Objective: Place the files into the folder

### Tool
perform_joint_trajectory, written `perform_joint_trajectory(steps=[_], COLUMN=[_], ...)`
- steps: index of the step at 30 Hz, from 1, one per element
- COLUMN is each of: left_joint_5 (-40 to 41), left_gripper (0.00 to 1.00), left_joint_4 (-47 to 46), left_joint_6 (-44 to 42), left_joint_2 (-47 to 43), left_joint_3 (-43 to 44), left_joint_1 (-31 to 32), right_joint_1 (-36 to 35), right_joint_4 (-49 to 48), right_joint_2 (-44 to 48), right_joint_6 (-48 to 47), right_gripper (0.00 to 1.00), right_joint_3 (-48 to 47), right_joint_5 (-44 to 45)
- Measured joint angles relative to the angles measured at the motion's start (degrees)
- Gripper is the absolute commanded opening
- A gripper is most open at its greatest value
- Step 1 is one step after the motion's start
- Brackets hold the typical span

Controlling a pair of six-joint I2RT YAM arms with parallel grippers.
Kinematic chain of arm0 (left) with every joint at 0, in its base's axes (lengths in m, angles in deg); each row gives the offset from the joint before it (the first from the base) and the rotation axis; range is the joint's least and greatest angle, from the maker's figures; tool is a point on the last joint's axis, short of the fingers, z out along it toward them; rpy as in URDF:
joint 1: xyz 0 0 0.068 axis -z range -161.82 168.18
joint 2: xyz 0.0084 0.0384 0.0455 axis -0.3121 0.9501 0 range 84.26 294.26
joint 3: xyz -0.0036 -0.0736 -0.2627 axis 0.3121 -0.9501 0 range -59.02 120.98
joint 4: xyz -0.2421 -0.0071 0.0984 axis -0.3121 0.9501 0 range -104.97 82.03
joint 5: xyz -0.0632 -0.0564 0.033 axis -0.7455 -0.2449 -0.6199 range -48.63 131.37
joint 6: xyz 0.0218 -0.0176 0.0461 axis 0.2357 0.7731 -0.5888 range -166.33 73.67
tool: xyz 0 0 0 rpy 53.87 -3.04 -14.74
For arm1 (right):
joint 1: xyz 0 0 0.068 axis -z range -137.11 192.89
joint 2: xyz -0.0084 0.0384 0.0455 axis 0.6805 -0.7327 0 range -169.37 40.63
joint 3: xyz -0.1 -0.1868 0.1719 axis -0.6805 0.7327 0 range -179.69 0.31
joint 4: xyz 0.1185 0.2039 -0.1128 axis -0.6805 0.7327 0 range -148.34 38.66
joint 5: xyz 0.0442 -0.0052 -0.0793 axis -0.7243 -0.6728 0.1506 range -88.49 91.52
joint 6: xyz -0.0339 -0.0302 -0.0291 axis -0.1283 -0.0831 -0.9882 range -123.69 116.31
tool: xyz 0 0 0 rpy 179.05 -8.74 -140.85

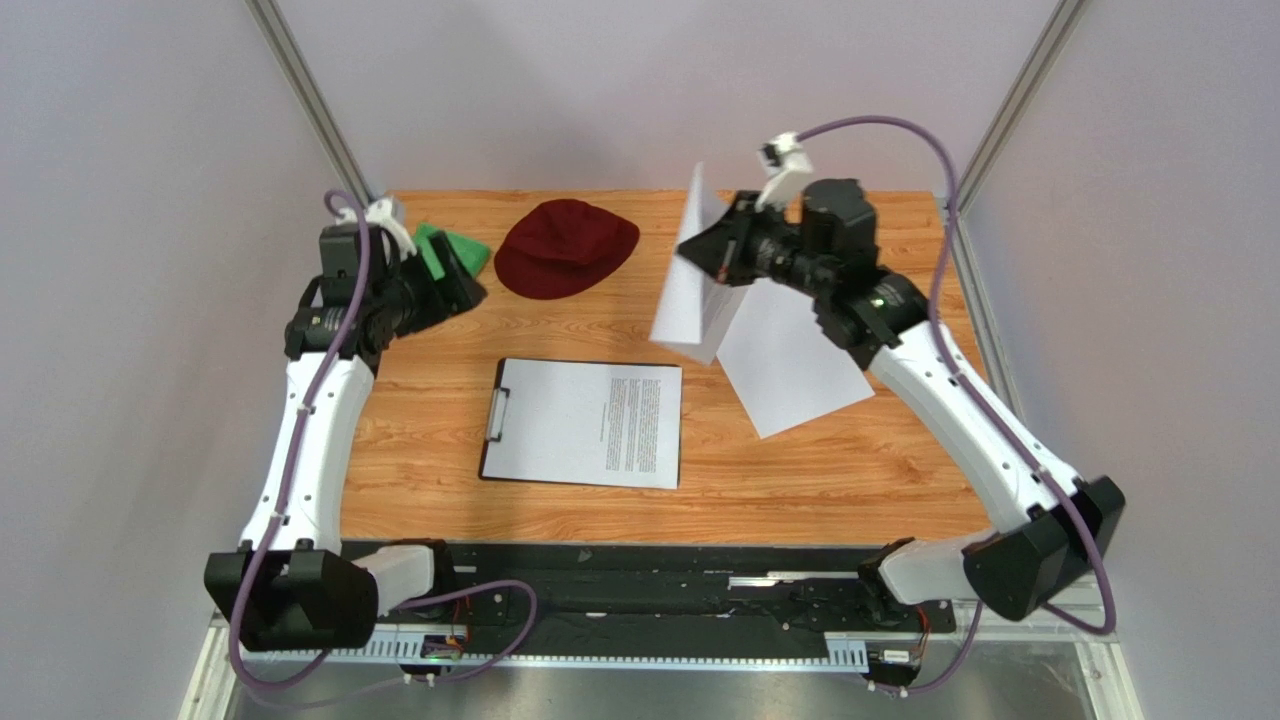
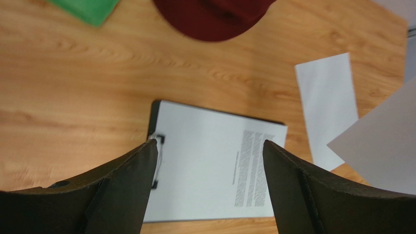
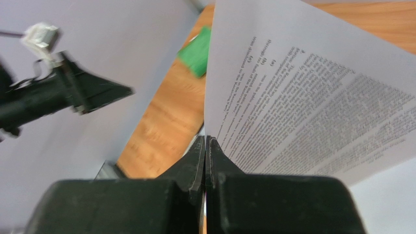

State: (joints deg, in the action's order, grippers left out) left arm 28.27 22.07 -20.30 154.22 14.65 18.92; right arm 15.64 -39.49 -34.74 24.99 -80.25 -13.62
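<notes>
Small black print on raised sheet (image 3: 312, 97) and on sheet (image 2: 205, 165) atop folder (image 2: 154, 114), none legible.

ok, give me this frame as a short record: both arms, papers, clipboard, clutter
right fingers: shut on the held sheet, printed, lifted on edge over the right rear of the table
left fingers: open, holding nothing, near the left rear
clipboard: flat at centre, clip at its left end
filed sheet: printed, lying on the clipboard
loose sheet: flat on the wood, right of the clipboard, not touching it
clutter: dark red cap and green cloth at the rear
</notes>
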Motion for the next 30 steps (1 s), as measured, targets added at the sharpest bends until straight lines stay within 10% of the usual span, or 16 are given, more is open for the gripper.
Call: perform_joint_trajectory(steps=[8,18,30], left_joint_5=[1.18,4.76,10.29], left_gripper=[0.77,0.79,0.76], left_joint_4=[7.1,6.54,8.52], left_joint_6=[-4.61,-11.45,-17.64], left_joint_2=[-0.81,15.54,27.12], left_joint_3=[-15.19,-12.68,-7.5], left_joint_1=[-8.17,-2.84,8.13], right_joint_1=[-12.98,-0.31,2.14], right_joint_4=[-12.39,-22.01,-19.17], right_joint_2=[-7.93,-7.15,-18.58], right_joint_6=[13.53,18.32,10.45], right_gripper=[0.0,0.0,0.0], right_joint_3=[-0.11,26.45,29.66], right_joint_5=[-20.31,-25.55,-26.69])
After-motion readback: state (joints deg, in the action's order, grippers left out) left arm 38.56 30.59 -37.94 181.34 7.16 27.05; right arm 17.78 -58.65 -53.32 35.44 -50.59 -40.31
